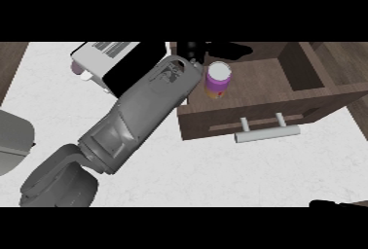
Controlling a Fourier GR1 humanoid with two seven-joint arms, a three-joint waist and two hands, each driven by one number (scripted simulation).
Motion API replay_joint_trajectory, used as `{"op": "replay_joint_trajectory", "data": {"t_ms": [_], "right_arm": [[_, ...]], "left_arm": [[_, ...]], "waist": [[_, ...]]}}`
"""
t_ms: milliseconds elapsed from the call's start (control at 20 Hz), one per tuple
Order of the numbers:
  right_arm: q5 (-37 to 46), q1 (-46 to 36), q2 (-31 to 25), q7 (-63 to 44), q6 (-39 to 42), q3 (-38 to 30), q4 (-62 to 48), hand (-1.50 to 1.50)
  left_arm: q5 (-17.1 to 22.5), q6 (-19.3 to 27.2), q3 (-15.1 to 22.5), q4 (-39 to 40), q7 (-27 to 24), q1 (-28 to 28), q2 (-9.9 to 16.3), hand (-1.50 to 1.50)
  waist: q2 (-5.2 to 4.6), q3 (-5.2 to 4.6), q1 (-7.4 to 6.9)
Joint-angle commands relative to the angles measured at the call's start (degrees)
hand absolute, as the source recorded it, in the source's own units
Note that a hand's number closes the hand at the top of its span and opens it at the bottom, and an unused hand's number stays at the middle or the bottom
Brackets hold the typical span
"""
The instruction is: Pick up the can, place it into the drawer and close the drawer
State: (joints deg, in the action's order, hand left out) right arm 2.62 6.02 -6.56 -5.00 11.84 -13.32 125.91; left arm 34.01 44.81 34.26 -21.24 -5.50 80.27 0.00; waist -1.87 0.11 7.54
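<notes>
Drawer stands pulled open at the far right of the pale marbled worktop, a dark wood box with a pale bar handle on its near front. Inside it, toward its left wall, the can stands upright, with a white lid, a purple band and an orange base. It rests on the drawer's floor, just beside the left wall.

The robot's left arm reaches in from the near left and crosses the worktop on a slant toward the drawer's far left corner. Its grey forearm covers much of what lies behind it. The left hand shows only as a dark shape at the far edge, just beyond the can's top, stretching from its left to past its right; I cannot tell whether its fingers are spread or curled, nor whether it touches the can.

A white appliance with a dark face and slots on top, perhaps a toaster, sits at the far left, partly behind the forearm. A grey rounded object lies at the left edge.

At the near right corner a sliver of the right hand shows, black and low against the worktop; too little of it is visible to say how its fingers are set.
</notes>
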Motion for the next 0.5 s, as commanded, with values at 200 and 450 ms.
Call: {"op": "replay_joint_trajectory", "data": {"t_ms": [200,450], "right_arm": [[9.2,-0.2,-4.7,5.1,2.2,2.5,1.1,-1.5],[21.0,-1.8,-5.2,5.1,-0.5,7.8,1.4,-1.5]], "left_arm": [[4.5,0.5,-1.0,-1.5,-2.3,-0.4,0.0,-1.5],[5.8,1.9,-1.0,-2.5,-1.0,3.5,0.0,-1.5]], "waist": [[0.06,0.01,-0.78],[0.69,-0.04,-2.91]]}}
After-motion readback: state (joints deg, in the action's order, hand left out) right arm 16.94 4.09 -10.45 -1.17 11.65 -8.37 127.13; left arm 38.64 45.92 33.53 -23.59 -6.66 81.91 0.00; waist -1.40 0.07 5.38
